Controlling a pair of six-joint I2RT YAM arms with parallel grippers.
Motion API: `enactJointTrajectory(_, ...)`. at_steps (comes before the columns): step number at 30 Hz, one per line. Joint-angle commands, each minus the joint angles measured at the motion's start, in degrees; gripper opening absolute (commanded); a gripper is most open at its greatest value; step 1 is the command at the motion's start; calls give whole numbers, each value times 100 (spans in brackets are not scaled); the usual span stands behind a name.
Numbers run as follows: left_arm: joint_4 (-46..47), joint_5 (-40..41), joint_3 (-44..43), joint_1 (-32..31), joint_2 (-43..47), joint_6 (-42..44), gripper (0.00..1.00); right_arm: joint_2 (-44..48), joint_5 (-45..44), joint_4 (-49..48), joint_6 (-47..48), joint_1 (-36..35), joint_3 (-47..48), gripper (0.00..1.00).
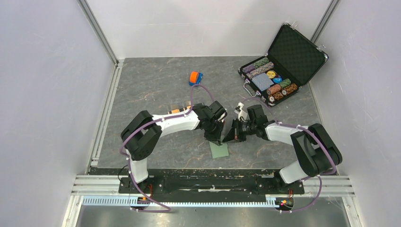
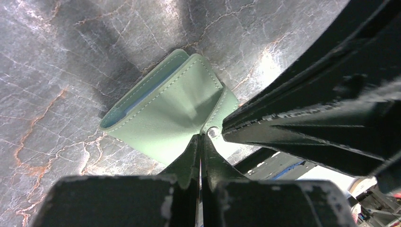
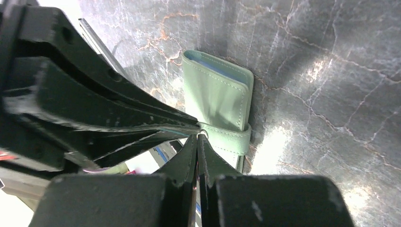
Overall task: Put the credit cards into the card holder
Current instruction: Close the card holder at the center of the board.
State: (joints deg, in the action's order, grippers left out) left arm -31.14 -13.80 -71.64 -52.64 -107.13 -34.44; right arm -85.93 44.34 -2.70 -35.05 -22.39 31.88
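The sage-green card holder (image 1: 219,151) lies folded shut on the marbled table, between the two arms. In the left wrist view the card holder (image 2: 165,111) shows a blue inner edge and a strap ending in a metal snap (image 2: 213,132). My left gripper (image 2: 200,138) is shut, with its tips against the holder beside that snap. My right gripper (image 3: 197,137) is also shut, and its tips meet the strap (image 3: 229,136) from the other side. The two grippers (image 1: 216,140) (image 1: 226,138) nearly touch. I can make out no credit cards.
A clear tray (image 1: 177,109) with something orange in it sits behind my left forearm. An orange-and-blue tape dispenser (image 1: 196,78) lies farther back. An open black chip case (image 1: 279,64) stands at the back right. White walls close in on both sides.
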Motion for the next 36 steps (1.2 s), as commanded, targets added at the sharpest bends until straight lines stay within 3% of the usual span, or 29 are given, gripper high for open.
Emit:
enactJointTrajectory(1,46,-1,-219,-18,334,154,2,-46,126,-143,128,-48,-68,0)
enactJointTrajectory(36,169,-120,280,-17,37,-81,2,-558,-283,68,477,-293,64,0)
